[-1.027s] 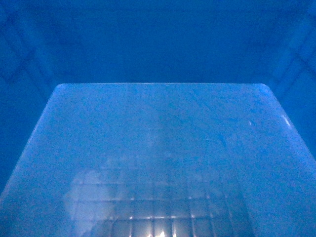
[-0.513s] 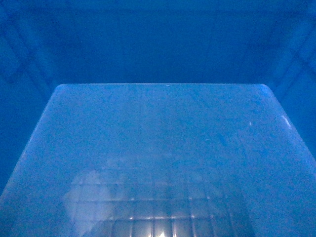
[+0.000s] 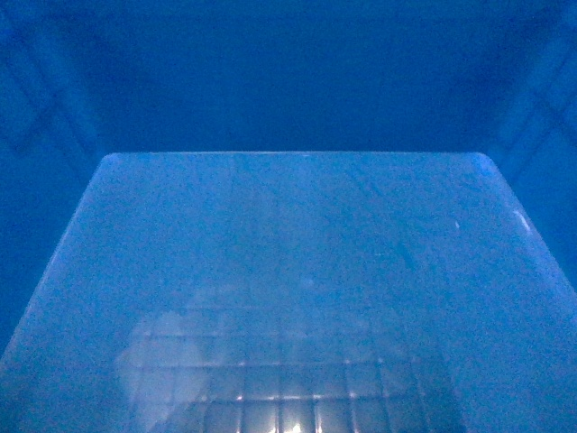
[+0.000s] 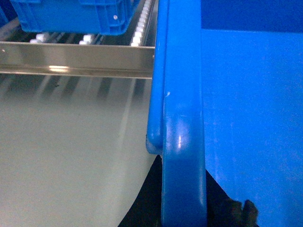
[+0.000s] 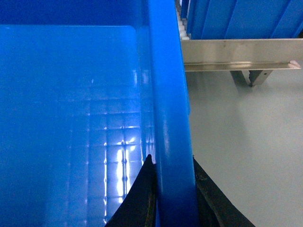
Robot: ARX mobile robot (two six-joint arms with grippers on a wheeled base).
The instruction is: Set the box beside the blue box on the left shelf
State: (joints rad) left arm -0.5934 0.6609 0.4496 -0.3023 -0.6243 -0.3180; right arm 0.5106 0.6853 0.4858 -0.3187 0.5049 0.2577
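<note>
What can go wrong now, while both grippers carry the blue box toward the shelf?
The head view shows only the box inside, so the approach is blind there. The left gripper and right gripper clamp just the thin rim; it might slip. The box could hit the metal shelf rail or the other crate.

A pale grey, glossy floor point(image 4: 61, 156) lay below, streaked with soft reflections of the light above. A brushed metal shelf rail point(image 4: 75, 59) ran level across the left wrist view, with white rollers point(image 4: 142, 30) behind it. In the right wrist view a matching metal rail point(image 5: 236, 53) rested on what seemed a bracket or leg point(image 5: 249, 76), though it was cropped. No walls or windows showed.
</note>
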